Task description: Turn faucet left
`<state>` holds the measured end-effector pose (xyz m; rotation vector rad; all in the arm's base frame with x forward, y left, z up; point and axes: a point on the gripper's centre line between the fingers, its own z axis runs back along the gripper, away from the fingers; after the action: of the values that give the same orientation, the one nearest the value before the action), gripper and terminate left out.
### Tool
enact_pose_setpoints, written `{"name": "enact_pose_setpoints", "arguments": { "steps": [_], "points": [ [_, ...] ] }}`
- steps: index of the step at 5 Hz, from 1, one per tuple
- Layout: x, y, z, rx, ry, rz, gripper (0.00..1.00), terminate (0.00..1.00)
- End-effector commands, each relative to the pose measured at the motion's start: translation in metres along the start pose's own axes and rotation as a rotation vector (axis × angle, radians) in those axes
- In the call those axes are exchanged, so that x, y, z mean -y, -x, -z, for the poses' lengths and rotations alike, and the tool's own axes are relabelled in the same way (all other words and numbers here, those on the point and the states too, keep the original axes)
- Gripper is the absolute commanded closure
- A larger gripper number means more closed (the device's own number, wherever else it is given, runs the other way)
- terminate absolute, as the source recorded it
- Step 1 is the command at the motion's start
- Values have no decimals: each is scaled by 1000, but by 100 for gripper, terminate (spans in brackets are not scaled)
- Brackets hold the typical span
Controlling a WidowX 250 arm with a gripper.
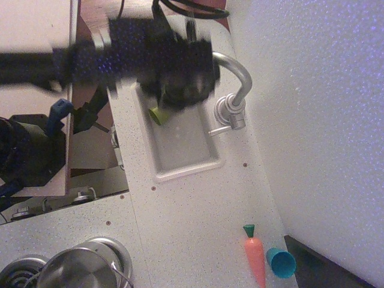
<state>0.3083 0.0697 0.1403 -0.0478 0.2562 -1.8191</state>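
Silver metal faucet (235, 84) stands on the speckled counter (198, 216) at the sink's (183, 150) right rim, spout arching toward the blurred black gripper (180, 75) (motion smear hides detail). No legible writing or brand marks anywhere. Fingers are indistinct; their opening and any hold cannot be told. Spout tip meets the blur's right edge.

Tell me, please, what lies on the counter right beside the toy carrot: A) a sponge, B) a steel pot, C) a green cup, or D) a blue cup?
D: the blue cup lies on its side just right of the carrot near the bottom of the view, while the green cup sits in the sink and the pot is far off at the lower left.
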Motion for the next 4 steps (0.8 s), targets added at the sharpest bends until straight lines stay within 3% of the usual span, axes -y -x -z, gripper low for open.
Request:
{"name": "enact_pose_setpoints", "arguments": {
  "steps": [1,2,3,4],
  "points": [
    [4,70,-28,90,-164,-236,0,0],
    [30,118,-34,100,-227,-363,0,0],
    [49,139,-31,96,-240,-445,0,0],
    [55,121,-27,84,-200,-429,0,0]
  ]
}}
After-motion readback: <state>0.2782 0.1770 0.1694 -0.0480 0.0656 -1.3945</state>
